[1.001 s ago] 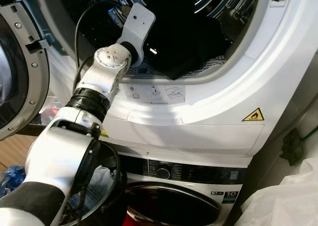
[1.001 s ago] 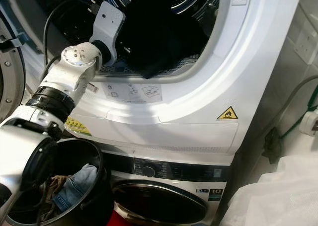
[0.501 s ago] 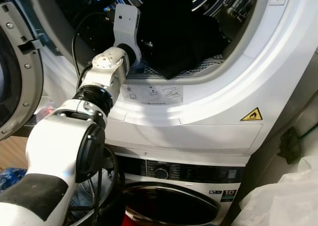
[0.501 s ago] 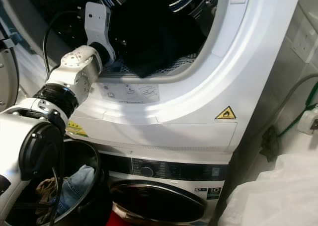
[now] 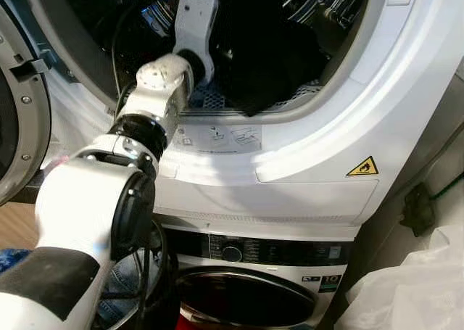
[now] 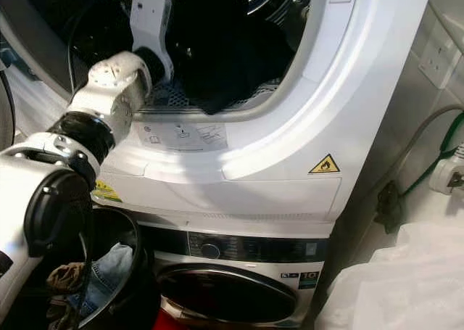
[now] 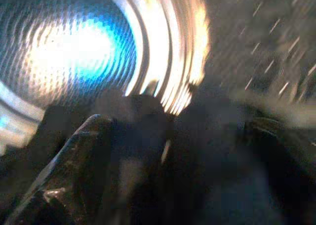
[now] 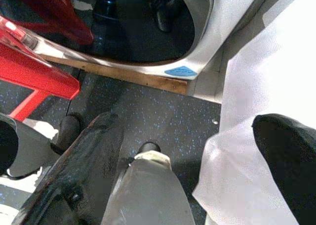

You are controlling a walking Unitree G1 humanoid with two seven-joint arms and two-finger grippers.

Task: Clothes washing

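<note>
Flooring [image 8: 148, 116] is dark and speckled beneath two stacked white machines, the dryer [image 5: 312, 163] above the washer [image 5: 254, 301]. One dark garment [image 5: 268, 62] lies in the dryer drum, at 3 o'clock from the left hand [image 7: 168, 151], whose grip I cannot tell. The right hand [image 8: 197, 156] hangs open near the floor. One basket [image 6: 116, 236] holds jeans.
</note>
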